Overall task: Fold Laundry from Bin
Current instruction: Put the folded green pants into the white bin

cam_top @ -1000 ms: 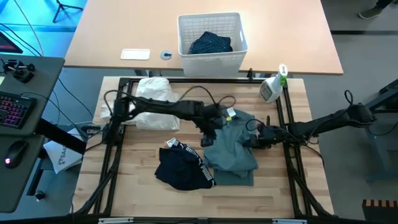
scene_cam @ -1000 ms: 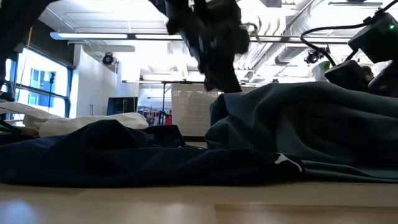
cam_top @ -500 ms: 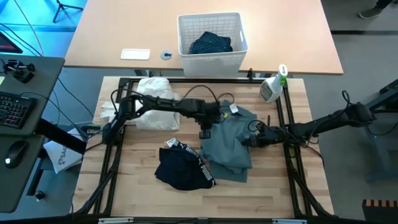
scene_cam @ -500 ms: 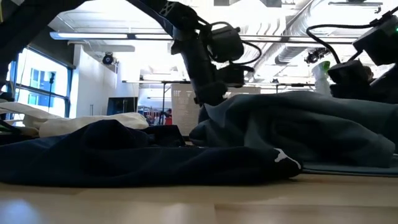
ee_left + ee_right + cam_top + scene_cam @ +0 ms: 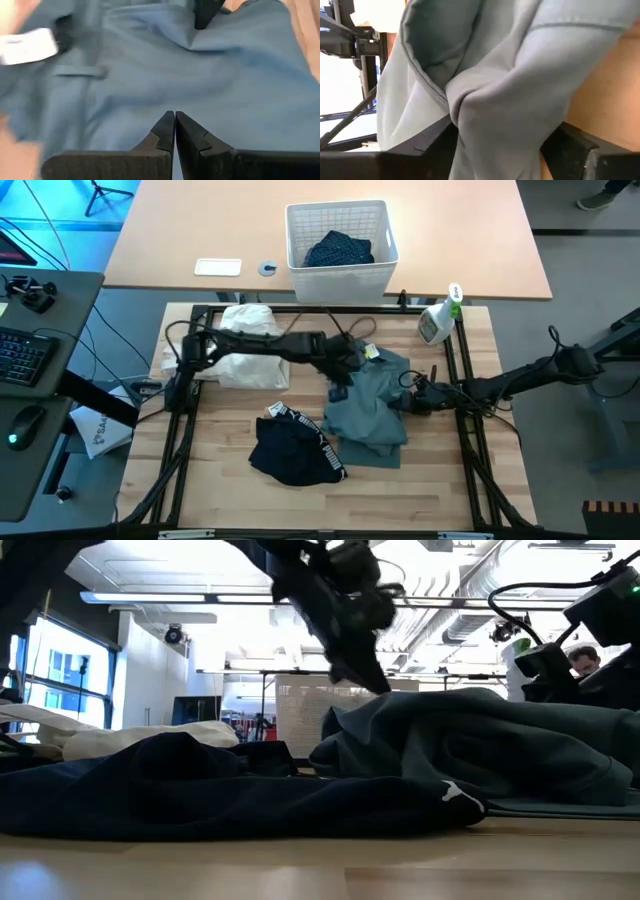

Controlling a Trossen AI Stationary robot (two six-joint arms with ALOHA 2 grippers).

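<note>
From my seat, going left to right: the white cloth [image 5: 243, 340] lies far left; the black Puma piece [image 5: 295, 450] sits nearer the front; the grey-green top [image 5: 368, 405] is mid-table, soft and limp, best taken by an edge or hem; my left gripper [image 5: 174, 120] is pinched fully closed above it, holding nothing; my right gripper [image 5: 408, 402] has a bunched fold of the top between wide-set fingers.

Bright even overhead light, ceiling glare in low view, left wrist view perhaps motion-blurred
</note>
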